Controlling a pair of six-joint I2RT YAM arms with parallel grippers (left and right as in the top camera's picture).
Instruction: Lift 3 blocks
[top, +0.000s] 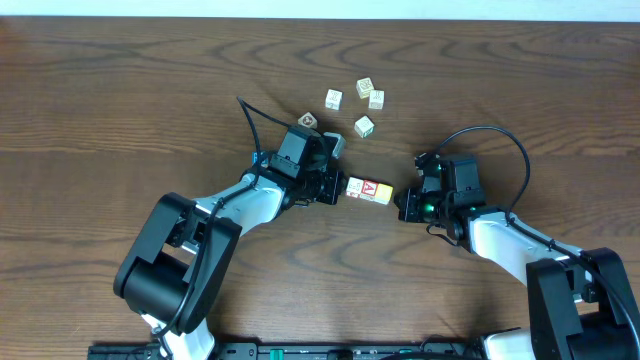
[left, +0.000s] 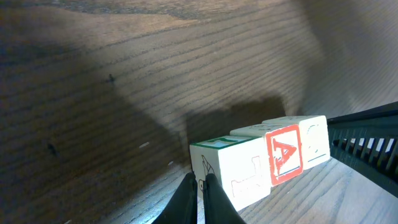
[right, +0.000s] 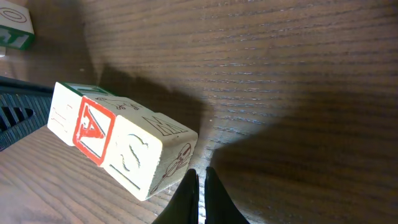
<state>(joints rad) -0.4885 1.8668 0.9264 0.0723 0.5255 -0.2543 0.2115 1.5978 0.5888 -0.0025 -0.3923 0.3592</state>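
Red-faced, the A block (top: 368, 188) sits in the middle of a short row, with the cream block (top: 354, 186) against its left end and the yellow block (top: 383, 194) against its right, all three touching face to face. The row lies near the middle of the bench (top: 120, 100), between my two arms.

The left pincer (top: 338, 187) is pinched narrow with nothing between its fingers, its tip meeting the outer face of the cream block. The right pincer (top: 400, 203) is likewise closed to a point and empty, its tip at the yellow block's outer end. In both wrist views the row throws a broad shadow on the wood, but I cannot tell whether it is off the surface yet.

I judge I am at the squeeze-and-raise step, with the row clamped end to end. The next move calls for both arms to rise together at the same rate, keeping inward pressure steady. If either tip slips low on a corner, I expect the row to buckle at the A block. The loose blocks (top: 364, 126) farther back stand close together.
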